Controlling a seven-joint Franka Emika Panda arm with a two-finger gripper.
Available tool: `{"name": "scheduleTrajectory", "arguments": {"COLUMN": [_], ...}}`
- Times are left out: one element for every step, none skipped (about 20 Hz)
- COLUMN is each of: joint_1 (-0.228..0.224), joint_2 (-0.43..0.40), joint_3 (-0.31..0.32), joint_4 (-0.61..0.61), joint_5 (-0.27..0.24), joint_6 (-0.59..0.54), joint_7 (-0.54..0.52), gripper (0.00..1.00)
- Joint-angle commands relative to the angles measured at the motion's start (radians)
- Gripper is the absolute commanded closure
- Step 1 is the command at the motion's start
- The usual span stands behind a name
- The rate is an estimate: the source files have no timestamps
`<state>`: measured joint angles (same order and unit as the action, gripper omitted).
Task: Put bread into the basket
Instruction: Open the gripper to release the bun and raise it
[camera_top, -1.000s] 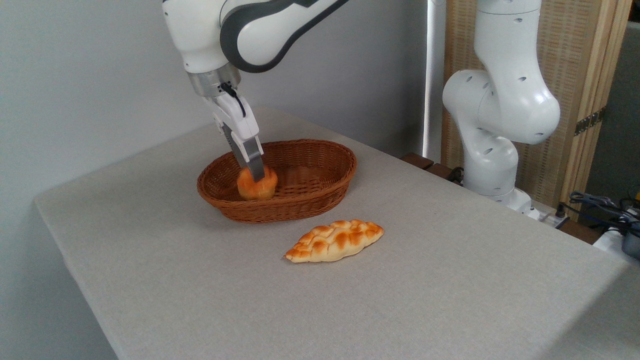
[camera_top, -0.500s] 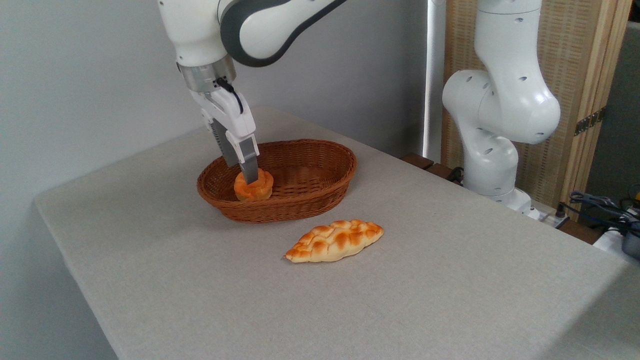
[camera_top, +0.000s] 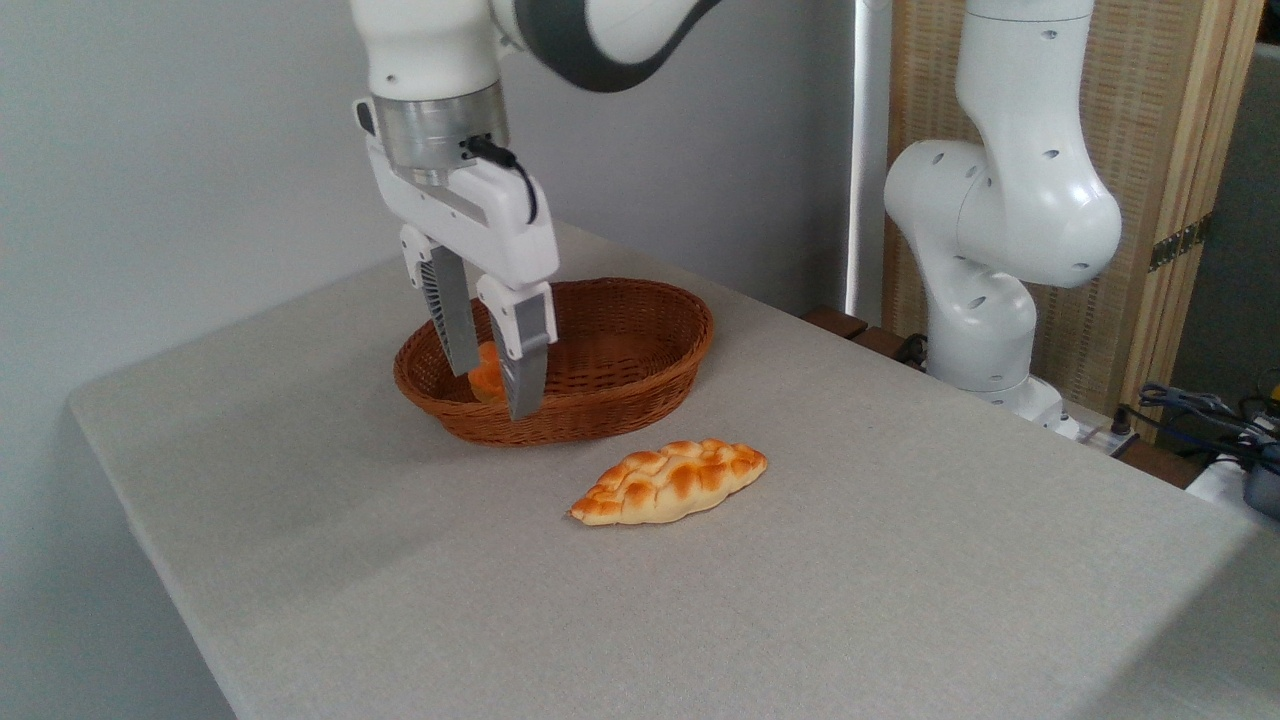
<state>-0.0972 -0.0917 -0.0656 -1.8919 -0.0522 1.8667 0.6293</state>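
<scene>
The bread (camera_top: 487, 377), a small orange-golden bun, lies inside the left end of the reddish-brown wicker basket (camera_top: 655, 305). Only a sliver of it shows between my fingers. My gripper (camera_top: 493, 394) hangs open just above and in front of that end of the basket. Its grey fingers (camera_top: 523, 365) point down and hold nothing. They stand apart on either side of the bun as the camera sees it, without gripping it.
A longer pale-golden braided loaf (camera_top: 668, 482) lies on the grey table (camera_top: 900, 560) in front of the basket. The arm's white base (camera_top: 985, 250) stands off the table's right rear edge. Cables (camera_top: 1205, 408) lie at the far right.
The gripper let go of the bun, opened, turned and lifted slightly. The bun now rests in the basket, mostly hidden behind the fingers.
</scene>
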Motion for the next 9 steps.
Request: {"name": "scheduleTrajectory", "arguments": {"joint_1": [-0.009,-0.009,-0.009,-0.009,-0.009,-0.009,-0.009,-0.009,-0.009], "joint_2": [-0.020,-0.020,-0.020,-0.020,-0.020,-0.020,-0.020,-0.020,-0.020], "joint_3": [0.073,0.082,0.108,0.128,0.139,0.142,0.142,0.142,0.142], "joint_4": [0.043,0.048,0.060,0.074,0.082,0.083,0.085,0.085,0.088], "joint_5": [0.011,0.011,0.012,0.012,0.012,0.012,0.011,0.011,0.008], "joint_6": [-0.052,-0.063,-0.070,-0.083,-0.102,-0.116,-0.123,-0.124,-0.124], "joint_7": [0.066,0.070,0.076,0.092,0.116,0.133,0.135,0.129,0.129], "gripper": [0.00,0.00,0.00,0.00,0.00,0.00,0.00,0.00,0.00]}}
